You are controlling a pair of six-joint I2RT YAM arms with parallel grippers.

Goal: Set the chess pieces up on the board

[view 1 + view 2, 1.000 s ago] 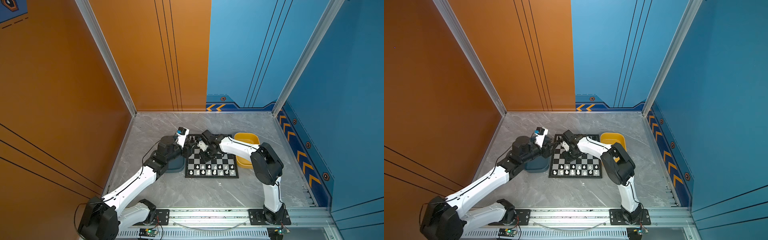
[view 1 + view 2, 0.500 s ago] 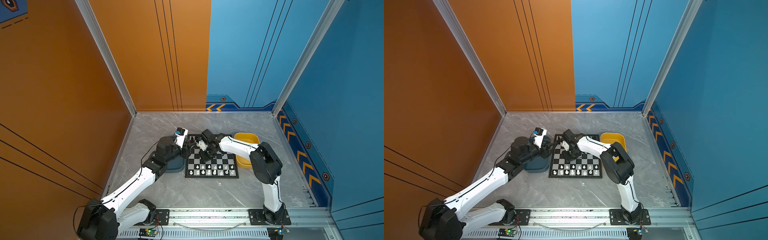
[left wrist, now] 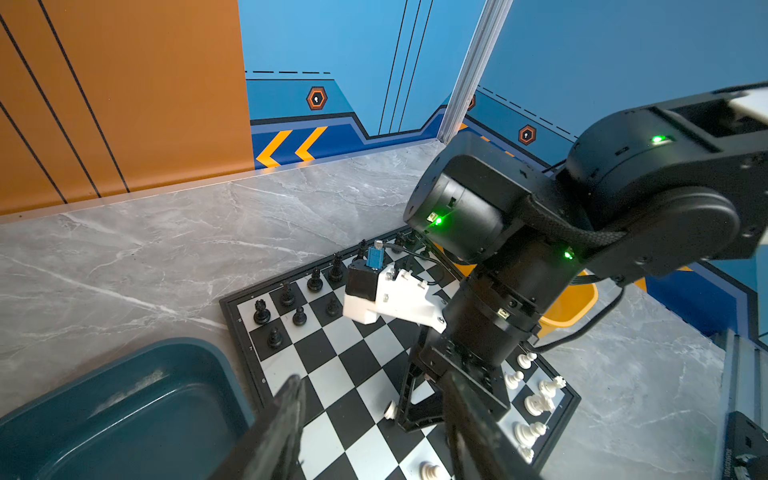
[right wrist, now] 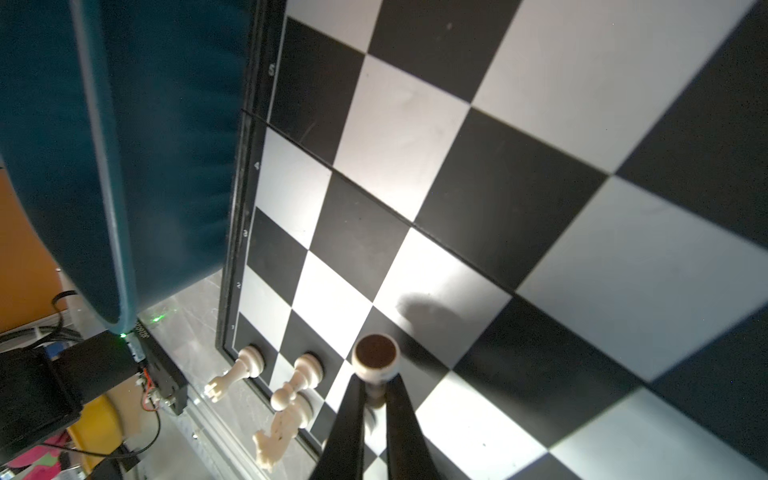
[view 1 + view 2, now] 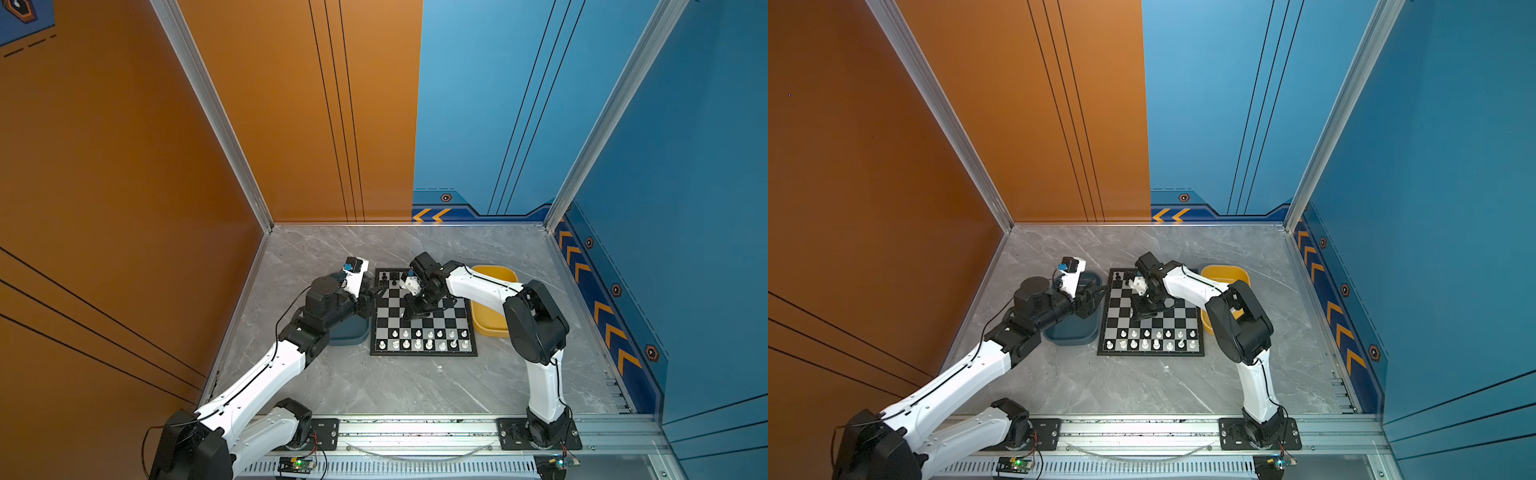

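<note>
From my console I saw the board (image 5: 453,321) lying flat on the grey surface (image 5: 415,382). The teal tray (image 5: 347,334) sat just beside it at 9 o'clock and the yellow tray (image 5: 492,328) at 3 o'clock. White pieces (image 5: 424,338) stood in two rows along the board's 6 o'clock edge, and black pieces (image 5: 388,276) stood in a row along its 12 o'clock edge, with some pawns in front. The right hand (image 4: 376,390) was clamped on one white piece (image 4: 376,353), whose brown-bottomed base faced the wrist camera. It held the piece over the squares toward 9 o'clock of the board's centre, and I could not tell whether the piece touched the board. The left hand (image 3: 372,380) hung near the board's 10 o'clock side, fingers apart with nothing between them.
</note>
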